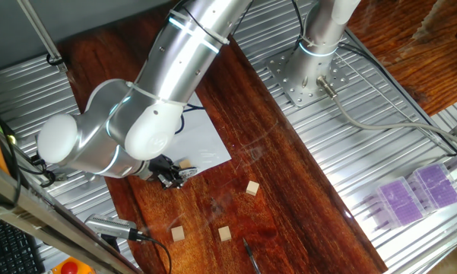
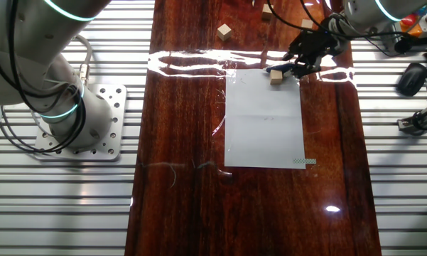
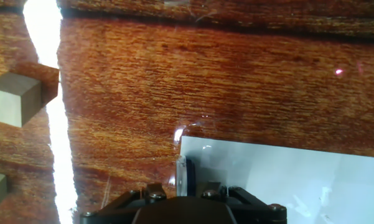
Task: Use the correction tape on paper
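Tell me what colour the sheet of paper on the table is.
Plain white; the paper shows best in the other fixed view, lying flat on the dark wood.

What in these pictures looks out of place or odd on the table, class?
A wooden cube sits on the far corner of the paper, right beside the hand, where the correction tape is working. Other cubes lie off the sheet. Nothing looks spilled or damaged, and the paper lies flat.

We find no readable text, label, brand, number or sign in any view. The paper (image 2: 264, 117) on the counter (image 2: 185, 206) looks blank; its faint marks are too small to read.
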You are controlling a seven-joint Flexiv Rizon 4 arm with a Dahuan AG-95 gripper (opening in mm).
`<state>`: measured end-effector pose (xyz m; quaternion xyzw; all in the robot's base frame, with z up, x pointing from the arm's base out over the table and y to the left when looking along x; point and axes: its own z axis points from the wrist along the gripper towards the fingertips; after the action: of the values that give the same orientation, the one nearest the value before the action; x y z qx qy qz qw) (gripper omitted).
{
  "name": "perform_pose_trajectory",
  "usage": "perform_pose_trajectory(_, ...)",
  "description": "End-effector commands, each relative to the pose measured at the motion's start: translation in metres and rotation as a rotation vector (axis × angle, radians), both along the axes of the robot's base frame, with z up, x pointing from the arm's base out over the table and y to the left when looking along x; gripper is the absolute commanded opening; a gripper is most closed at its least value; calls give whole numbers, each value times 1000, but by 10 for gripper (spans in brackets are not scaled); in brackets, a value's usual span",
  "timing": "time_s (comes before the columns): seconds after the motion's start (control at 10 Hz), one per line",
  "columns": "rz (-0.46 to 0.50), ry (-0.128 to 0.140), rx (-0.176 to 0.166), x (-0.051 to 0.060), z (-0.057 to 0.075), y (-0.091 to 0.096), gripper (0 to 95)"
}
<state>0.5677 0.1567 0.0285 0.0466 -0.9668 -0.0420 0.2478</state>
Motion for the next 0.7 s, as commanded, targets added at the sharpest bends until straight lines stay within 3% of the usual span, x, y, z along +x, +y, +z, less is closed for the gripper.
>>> perform_pose_trajectory(0.1,4,7,2,1,0,1,380)
perform_pose_trajectory(0.7,11,29,6,-3,-3,1,380)
